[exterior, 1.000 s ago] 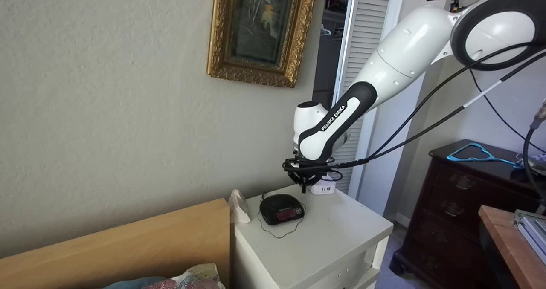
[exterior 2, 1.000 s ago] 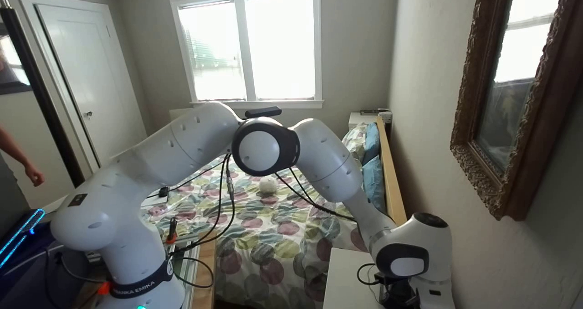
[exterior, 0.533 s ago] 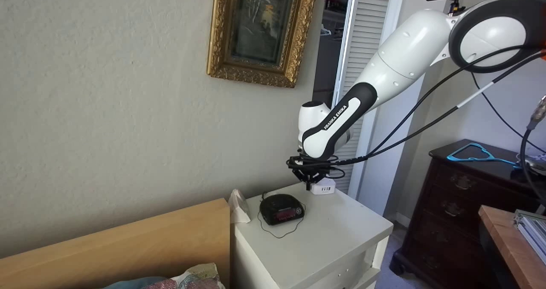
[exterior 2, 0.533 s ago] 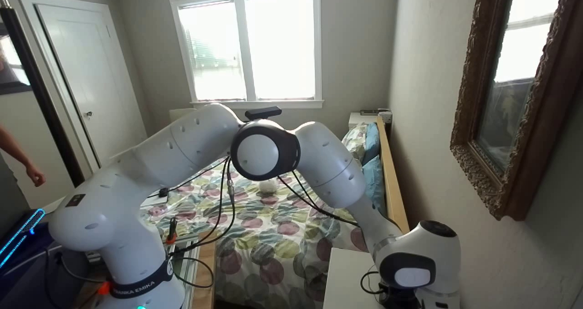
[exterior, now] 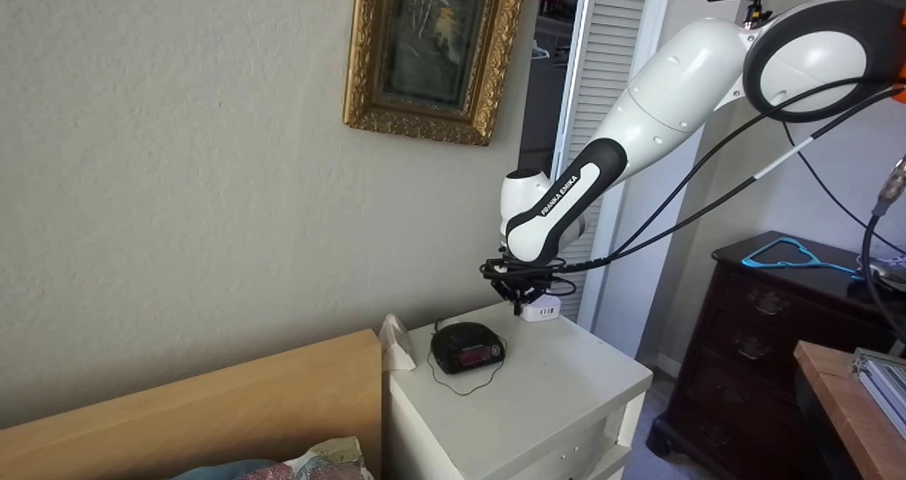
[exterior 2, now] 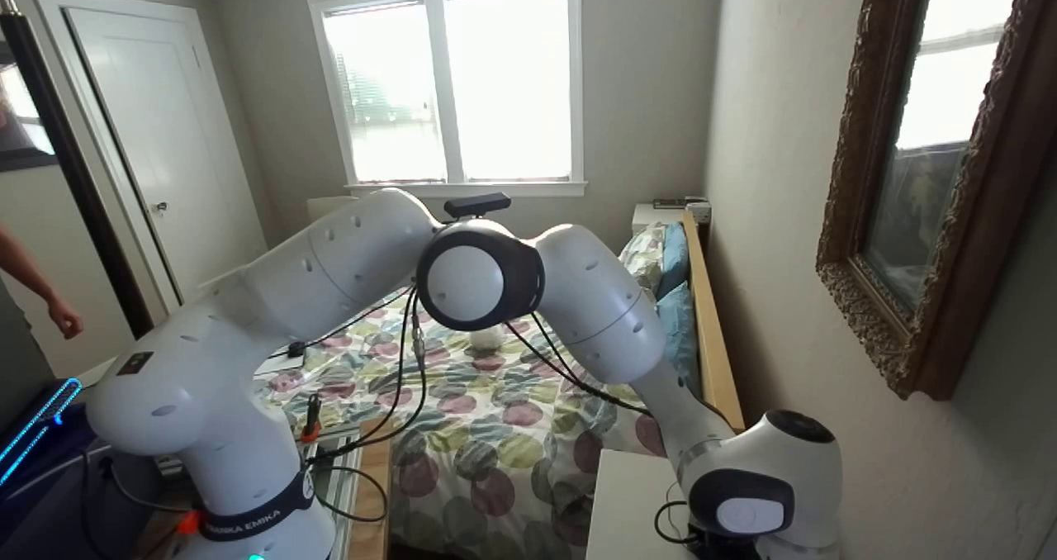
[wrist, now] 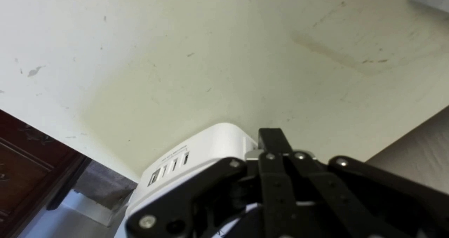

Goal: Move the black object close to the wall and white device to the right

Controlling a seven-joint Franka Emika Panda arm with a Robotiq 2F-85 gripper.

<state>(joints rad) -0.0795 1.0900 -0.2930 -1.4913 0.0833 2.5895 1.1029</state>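
Note:
The white device (exterior: 541, 309), a block with a row of slots, stands at the far corner of the white nightstand (exterior: 552, 388). My gripper (exterior: 518, 309) is down beside it, fingers together with nothing between them. In the wrist view the shut gripper (wrist: 272, 134) overlaps one end of the white device (wrist: 214, 143) and seems to touch its side. The black object (exterior: 467, 347), a clock radio with a reddish display and thin cord, sits nearer the headboard, apart from the gripper. Behind the nightstand rises the wall (exterior: 212, 183). In an exterior view the fingertips are cut off below.
A crumpled white thing (exterior: 397, 344) stands between the wooden headboard (exterior: 212, 406) and the clock radio. A gold-framed picture (exterior: 488, 62) hangs above. The louvred door (exterior: 601, 76) and a dark dresser (exterior: 750, 324) lie beyond the nightstand. Black cables (exterior: 679, 232) trail off the arm.
My gripper has moved right in the view with the clock radio, still shut. During the last half second the white device has shifted slightly the same way. The black object has stayed put.

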